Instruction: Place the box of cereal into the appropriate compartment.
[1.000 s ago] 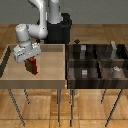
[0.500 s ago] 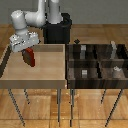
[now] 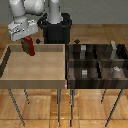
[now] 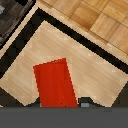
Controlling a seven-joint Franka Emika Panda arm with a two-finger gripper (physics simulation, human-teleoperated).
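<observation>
1. Wooden parquet floor [image 3: 100,107] fills the background of the exterior view, with two bins standing side by side on thin metal legs: a light wooden bin [image 3: 10,75] on the exterior view's left and a dark divided bin [image 3: 98,62] on the exterior view's right.
2. Above the far left corner of the light bin, the claw [image 3: 26,42] hangs from the white arm [image 3: 30,10] and is clenched on the box of cereal [image 3: 29,47]. The red box dangles tilted below the fingers, clear of the bin floor and well above the rim, which suits carrying it over the walls rather than dragging it.
3. Small grey objects [image 3: 85,73] sit in several compartments of the dark bin, one to a compartment as far as the blur allows. My judgement is that the box belongs in one of those compartments, so the sideways carry across to the exterior view's right is not yet done.
4. A black pedestal [image 3: 57,30] stands behind the bins under the arm.
5. From the wrist view, the box of cereal [image 4: 56,84] shows as a plain red slab held close under the camera, with the pale floor of the light bin [image 4: 95,65] and its dark rim beneath.
6. Parquet shows beyond that rim. The fingertips are barely visible at the box's near edge.
</observation>
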